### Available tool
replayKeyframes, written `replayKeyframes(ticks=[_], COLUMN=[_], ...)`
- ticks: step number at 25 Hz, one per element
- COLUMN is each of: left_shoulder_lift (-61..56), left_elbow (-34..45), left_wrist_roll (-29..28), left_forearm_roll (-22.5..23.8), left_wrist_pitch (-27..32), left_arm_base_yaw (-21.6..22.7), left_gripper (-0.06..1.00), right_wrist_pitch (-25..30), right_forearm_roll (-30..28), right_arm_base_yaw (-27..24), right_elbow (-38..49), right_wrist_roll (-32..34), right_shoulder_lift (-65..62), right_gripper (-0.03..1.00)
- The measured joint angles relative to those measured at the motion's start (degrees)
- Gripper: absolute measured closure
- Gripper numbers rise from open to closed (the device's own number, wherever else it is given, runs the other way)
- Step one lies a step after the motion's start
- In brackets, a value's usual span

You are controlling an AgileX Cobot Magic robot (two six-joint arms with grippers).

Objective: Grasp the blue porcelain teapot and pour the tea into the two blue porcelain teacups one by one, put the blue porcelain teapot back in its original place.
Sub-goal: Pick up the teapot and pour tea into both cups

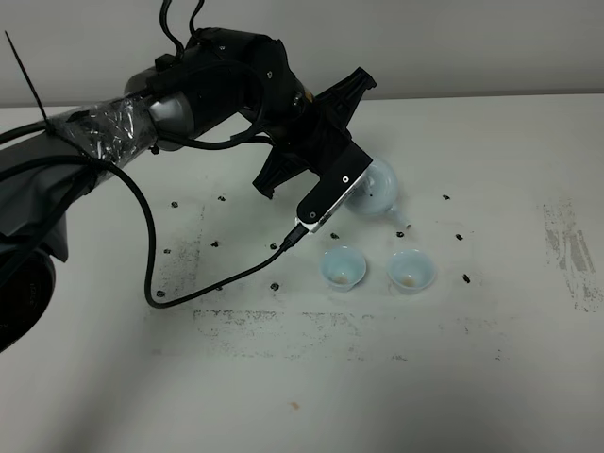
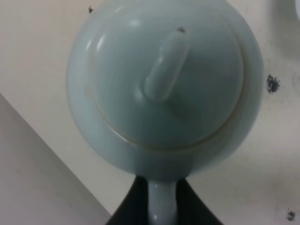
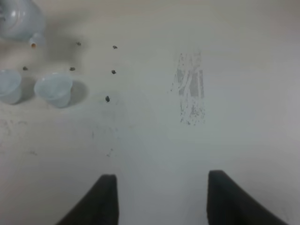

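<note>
One teapot (image 2: 164, 93) — handle in left tool (image 2: 162, 197), spout toward teacups (image 1: 343, 267).

White tabletop (image 1: 453, 396) below a pale grey wall (image 1: 472, 47), seen from above. Small black marks (image 1: 467, 277) lie scattered over the middle of the surface. A worn grey scuffed patch (image 1: 571, 255) sits near the right edge, and a fainter speckled band (image 1: 311, 326) runs across nearer the front. A tiny orange-brown speck (image 1: 294, 407) lies close to the front edge, well apart from the black marks.
</note>
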Motion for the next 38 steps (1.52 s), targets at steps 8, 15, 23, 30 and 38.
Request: replayKeyframes(ticks=[8,15,23,30,38], left_shoulder_lift=[0.00,0.00,0.00,0.00,0.00], left_elbow=[0.00,0.00,0.00,0.00,0.00], left_wrist_roll=[0.00,0.00,0.00,0.00,0.00], left_forearm_roll=[1.80,4.11,6.45,8.57,10.73], left_wrist_pitch=[0.10,0.35,0.52,0.57,1.44], left_arm_base_yaw=[-1.12,-2.22,-3.17,-3.33,-4.10], left_gripper=[0.91,0.91,0.91,0.91,0.91], right_wrist_pitch=[0.00,0.00,0.00,0.00,0.00], right_forearm_roll=[0.00,0.00,0.00,0.00,0.00], right_arm_base_yaw=[0.00,0.00,0.00,0.00,0.00], right_elbow=[0.00,0.00,0.00,0.00,0.00], right_wrist_roll=[0.00,0.00,0.00,0.00,0.00], right_shoulder_lift=[0.00,0.00,0.00,0.00,0.00], right_gripper=[0.55,0.55,0.55,0.55,0.55])
